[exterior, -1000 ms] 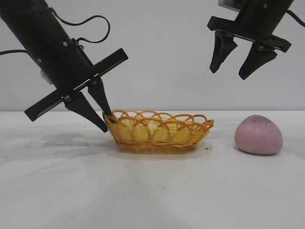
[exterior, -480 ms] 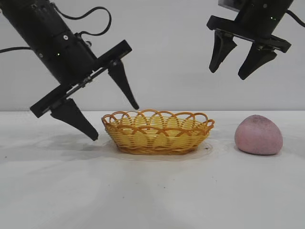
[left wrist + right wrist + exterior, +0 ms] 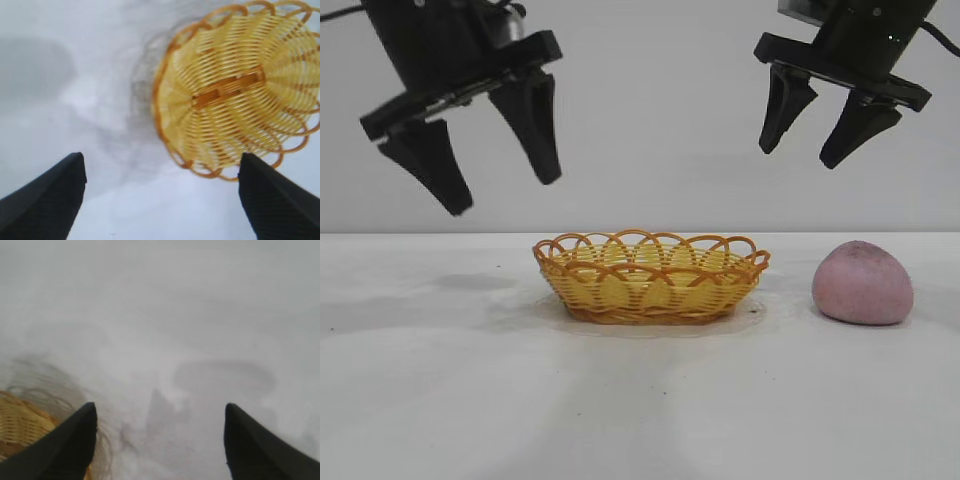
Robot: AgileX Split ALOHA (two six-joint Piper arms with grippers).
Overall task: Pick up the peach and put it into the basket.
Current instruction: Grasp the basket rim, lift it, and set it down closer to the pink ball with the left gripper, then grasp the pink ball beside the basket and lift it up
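High at left, the left gripper (image 3: 502, 197) hangs open, tips down; basket (image 3: 651, 276) sits mid-table (image 3: 440, 400); right gripper (image 3: 803, 158) hovers open above; peach (image 3: 863, 283) rests rightmost, against a pale wall (image 3: 660, 110)

One peach (image 3: 863, 283), right on table (image 3: 640, 400). One basket (image 3: 651, 276), centre. Two grippers: left gripper (image 3: 504, 197) far left, right gripper (image 3: 798, 158) upper right, both fingers spread.
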